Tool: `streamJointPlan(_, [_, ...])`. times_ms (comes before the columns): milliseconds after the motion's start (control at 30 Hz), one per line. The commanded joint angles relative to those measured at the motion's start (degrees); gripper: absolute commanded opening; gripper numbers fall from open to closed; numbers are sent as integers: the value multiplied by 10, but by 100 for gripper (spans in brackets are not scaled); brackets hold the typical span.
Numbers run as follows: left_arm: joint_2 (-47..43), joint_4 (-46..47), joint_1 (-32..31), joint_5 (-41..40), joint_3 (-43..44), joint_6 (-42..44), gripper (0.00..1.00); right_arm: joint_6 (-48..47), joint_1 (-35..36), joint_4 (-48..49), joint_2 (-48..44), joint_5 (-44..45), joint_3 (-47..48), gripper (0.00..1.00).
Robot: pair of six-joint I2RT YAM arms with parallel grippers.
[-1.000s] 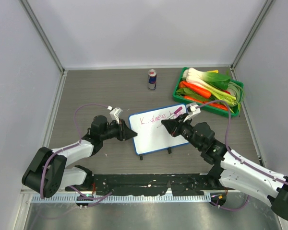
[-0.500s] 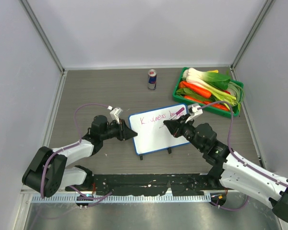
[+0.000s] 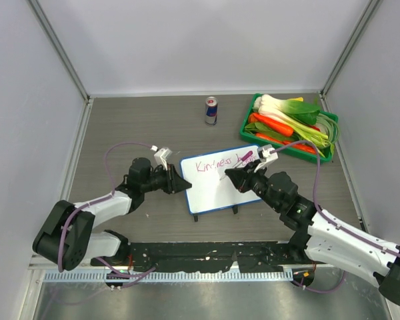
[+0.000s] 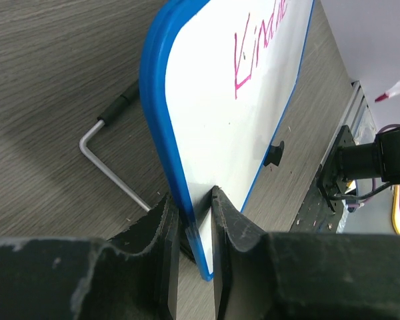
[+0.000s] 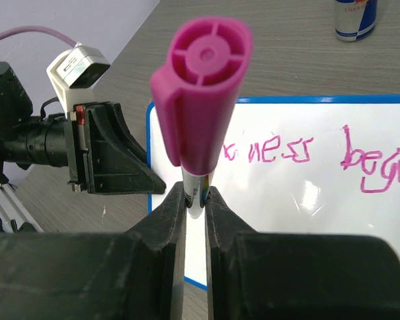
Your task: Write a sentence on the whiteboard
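Grey wood-grain table (image 3: 120, 127), walled on 3 sides, 2 robot arms at its near edge. The whiteboard (image 3: 217, 190) sits mid-table twd the near edge, between the arms, propped at a tilt.

Around it: a green crate (image 3: 249, 113) of veg at the far right corner, well apart from a drinks can (image 3: 212, 111) standing upright near the middle of the far edge. The left gripper (image 4: 197, 213) is clenched on the board's left blue rim, a finger on each face. The right gripper (image 3: 228, 175) hangs over the board's right half, fingers clamped on a magenta marker (image 5: 201, 113) w/ its cap end pointing up. A thin bent metal rod (image 4: 110, 167) lies on the table just behind the board.

Count: 1 board w/ 2 black feet at its near edge, 1 marker, 1 can, 1 crate, 1 rod. The sentence (image 3: 213, 165) is 1 pink line along the board's far edge, 2 words so far.

Hard to see: in the right wrist view the marker blocks the start of word 1, leaving "ness"; word 2, "bege", is cut off at the frame edge. Marker tip hidden by the fingers. Veg too piled to count.
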Motion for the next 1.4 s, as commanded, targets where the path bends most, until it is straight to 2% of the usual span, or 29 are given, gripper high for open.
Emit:
streamJointPlan(0, [37, -53, -6, -53, 19, 35, 0, -17, 20, 44, 17, 20, 14, 1])
streamJointPlan(367, [38, -59, -6, -58, 19, 34, 0, -51, 58, 93, 94, 63, 46, 1])
streamJointPlan(1367, [45, -59, -6, -51, 24, 37, 0, -40, 62, 76, 69, 83, 22, 1])
